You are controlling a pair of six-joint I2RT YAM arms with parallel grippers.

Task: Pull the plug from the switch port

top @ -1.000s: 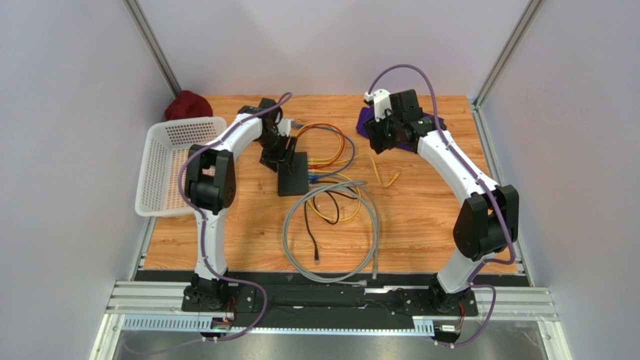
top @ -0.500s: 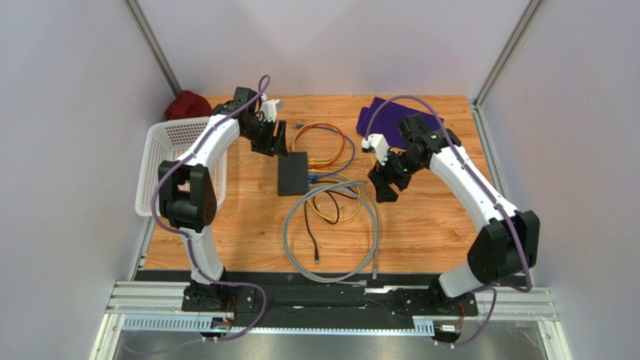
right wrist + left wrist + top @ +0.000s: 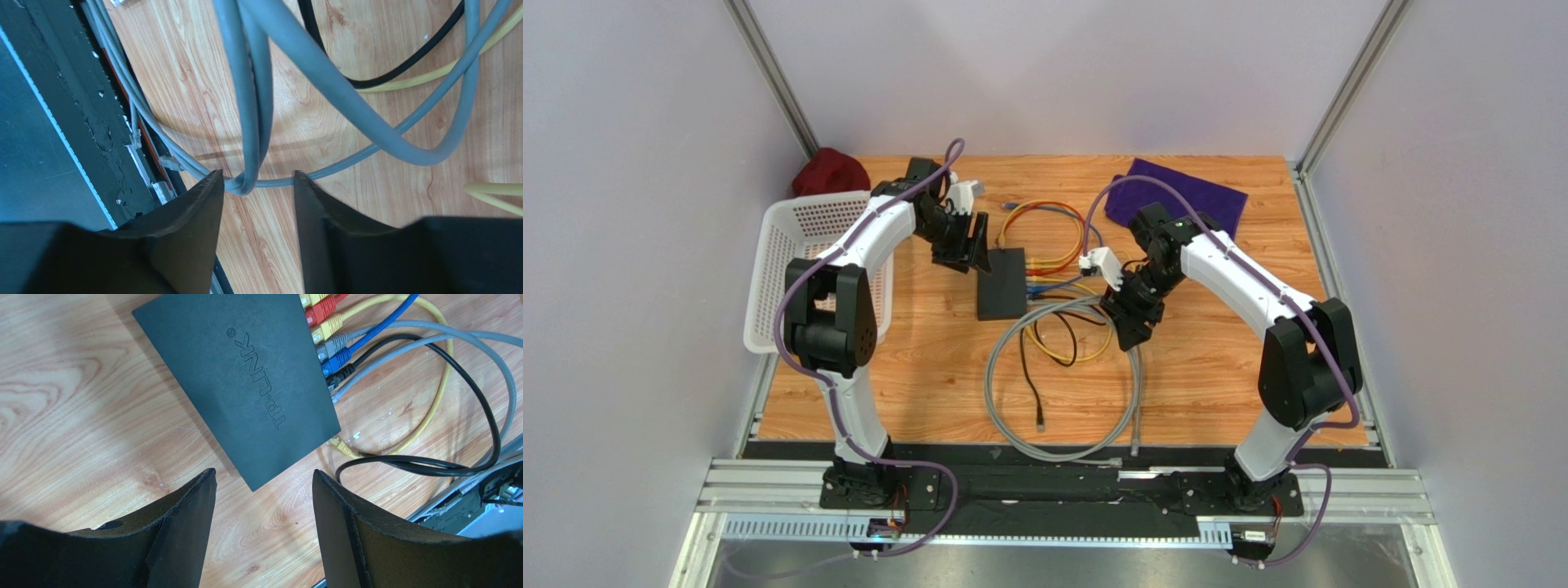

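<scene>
Wooden table [image 3: 1210, 368] — switch [image 3: 245, 380], cables [image 3: 319, 64]

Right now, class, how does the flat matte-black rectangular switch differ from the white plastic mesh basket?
The switch is solid, thin and dark; the basket is perforated, high-walled and white. The switch is smaller and has coloured cables plugged into one side; the basket is larger and has none. Both are rectangular.

Matte-black switch [image 3: 245, 380] lies flat — coloured plugs [image 3: 324, 335] seated on rt edge.
</scene>
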